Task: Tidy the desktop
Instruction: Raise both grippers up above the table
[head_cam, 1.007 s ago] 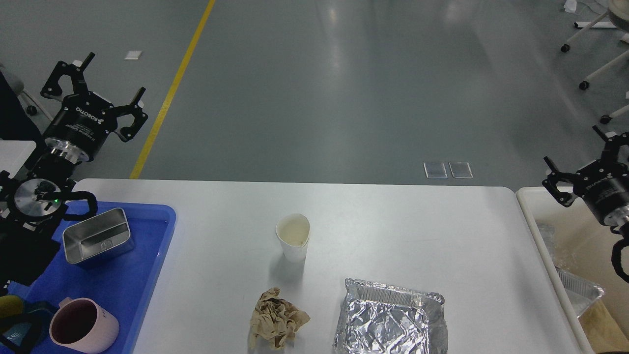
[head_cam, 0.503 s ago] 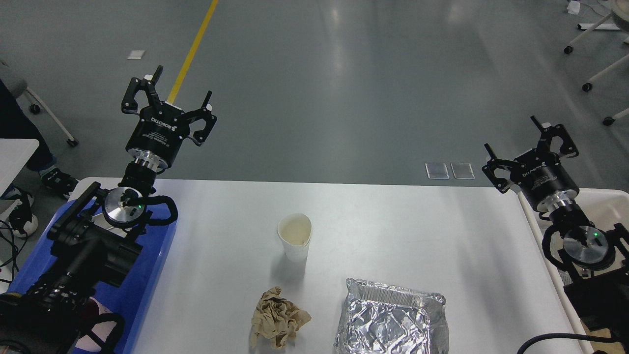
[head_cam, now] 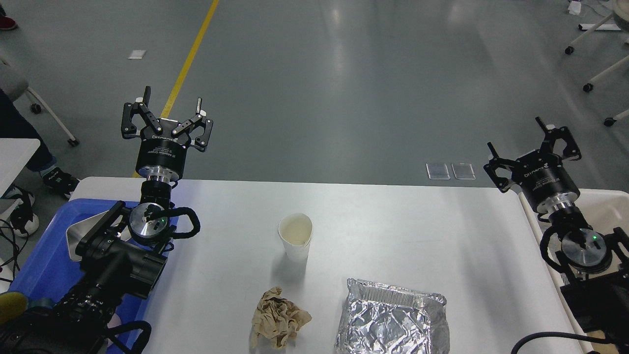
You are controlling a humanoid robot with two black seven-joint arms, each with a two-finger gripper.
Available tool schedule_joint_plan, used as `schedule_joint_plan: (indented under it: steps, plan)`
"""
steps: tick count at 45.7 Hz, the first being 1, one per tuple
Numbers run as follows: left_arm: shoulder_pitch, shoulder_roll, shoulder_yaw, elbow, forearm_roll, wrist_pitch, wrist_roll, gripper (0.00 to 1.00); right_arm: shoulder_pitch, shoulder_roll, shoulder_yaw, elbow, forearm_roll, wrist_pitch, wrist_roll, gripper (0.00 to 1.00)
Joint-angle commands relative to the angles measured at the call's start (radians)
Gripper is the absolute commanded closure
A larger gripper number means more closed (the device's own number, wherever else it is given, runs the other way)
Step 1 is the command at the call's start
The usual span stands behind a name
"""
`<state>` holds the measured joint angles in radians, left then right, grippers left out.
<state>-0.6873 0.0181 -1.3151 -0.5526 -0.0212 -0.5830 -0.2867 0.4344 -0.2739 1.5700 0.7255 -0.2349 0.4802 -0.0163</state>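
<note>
left claw (head_cam: 171,106) body reads robotiq, over the desktop (head_cam: 393,221).

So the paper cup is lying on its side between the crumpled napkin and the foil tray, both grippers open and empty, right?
Not quite: the head view shows the paper cup standing upright behind the crumpled napkin and foil tray. Left gripper and right gripper are open and empty.
</note>
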Motion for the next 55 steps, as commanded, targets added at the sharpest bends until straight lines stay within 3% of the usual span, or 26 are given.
schedule_joint_plan:
  steps: [1, 13, 19, 27, 39, 43, 47, 55]
  plan:
    - [0.006, 0.002, 0.002, 0.002, 0.001, 0.002, -0.002, 0.03, -0.051, 0.005, 0.007, 0.017, 0.0, 0.012, 0.003, 0.0]
    - [0.006, 0.002, 0.002, 0.022, 0.001, 0.011, -0.002, 0.03, -0.063, -0.048, 0.005, 0.008, -0.007, 0.025, 0.001, 0.0]
    - [0.011, 0.002, 0.001, 0.025, 0.001, 0.008, -0.003, 0.03, -0.063, -0.064, 0.005, -0.005, -0.006, -0.023, -0.007, 0.0]
    - [0.018, 0.005, -0.003, 0.025, 0.001, 0.002, -0.003, 0.03, -0.114, -0.149, -0.053, 0.012, -0.024, -0.014, -0.008, 0.0]
    - [0.04, 0.042, -0.001, 0.023, 0.001, -0.009, -0.002, 0.03, -0.148, -0.557, -0.272, 0.048, -0.092, 0.188, -0.008, 0.0]
    - [0.043, 0.045, 0.001, 0.025, 0.001, -0.011, 0.0, 0.03, -0.161, -0.68, -0.294, 0.051, -0.092, 0.294, -0.008, 0.0]
    - [0.055, 0.048, 0.0, 0.023, 0.001, -0.026, 0.0, 0.03, -0.2, -0.833, -0.297, 0.051, -0.093, 0.48, -0.008, 0.0]
    - [0.071, 0.048, 0.001, 0.023, 0.001, -0.029, 0.0, 0.03, -0.227, -0.988, -0.298, 0.049, -0.127, 0.48, -0.005, 0.0]
